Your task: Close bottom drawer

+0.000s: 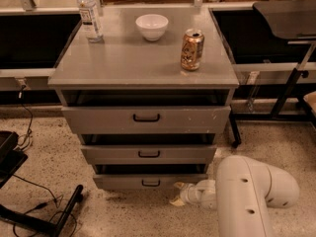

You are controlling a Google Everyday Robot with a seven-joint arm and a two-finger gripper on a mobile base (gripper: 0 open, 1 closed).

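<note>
The bottom drawer [148, 182] is the lowest of three grey drawers in a grey metal cabinet [98, 65]. Its low front panel with a small black handle stands slightly out from the cabinet, with a dark gap above it. My gripper [177, 193] is low near the floor, just below the lower right part of the drawer front, at the end of my white arm [247, 196]. It touches or nearly touches the panel; I cannot tell which.
On the cabinet top stand a water bottle [90, 17], a white bowl [151, 26] and a tan can [192, 49]. The middle drawer [148, 153] and top drawer [146, 118] also stand slightly out. A black stand base [59, 216] and cables lie at left.
</note>
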